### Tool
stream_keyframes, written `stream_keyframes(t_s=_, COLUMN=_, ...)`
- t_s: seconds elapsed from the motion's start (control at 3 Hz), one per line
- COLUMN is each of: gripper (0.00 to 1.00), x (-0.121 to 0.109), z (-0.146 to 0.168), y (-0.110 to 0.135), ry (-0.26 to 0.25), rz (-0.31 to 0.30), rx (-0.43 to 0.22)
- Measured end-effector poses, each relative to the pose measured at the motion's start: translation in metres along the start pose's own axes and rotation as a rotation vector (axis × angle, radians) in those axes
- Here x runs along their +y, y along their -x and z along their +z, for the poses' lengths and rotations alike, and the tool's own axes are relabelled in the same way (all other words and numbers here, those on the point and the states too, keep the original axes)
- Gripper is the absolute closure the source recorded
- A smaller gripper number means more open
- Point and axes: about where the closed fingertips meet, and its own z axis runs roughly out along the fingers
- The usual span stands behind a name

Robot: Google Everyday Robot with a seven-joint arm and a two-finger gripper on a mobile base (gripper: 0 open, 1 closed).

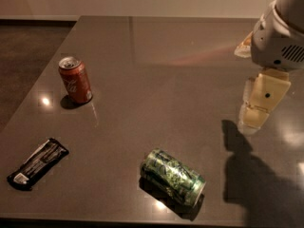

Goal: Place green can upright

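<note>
Green can [173, 177] is lying sideways, lower centre of the surface [166, 80], so not yet righted. Gripper [251, 124] is hovering at right, well apart from it; wide open.

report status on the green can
Gripper hovers at right, apart from green can. Can on its side, front edge. Red cola can far left, not in way.

Shiny metal green can [173, 177], glossy table [166, 75]; matt plastic gripper [251, 121] at right.
</note>
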Motion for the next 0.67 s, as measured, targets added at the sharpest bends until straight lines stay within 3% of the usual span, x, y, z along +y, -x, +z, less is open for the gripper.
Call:
stream_keyframes(t_s=0.33, gripper=0.0, x=0.016, z=0.003, y=0.019, ry=-0.013, rz=0.038, rx=0.023)
stream_keyframes(t_s=0.67, gripper=0.0, x=0.035, z=0.006, y=0.032, ry=-0.059, rz=0.111, rx=0.045)
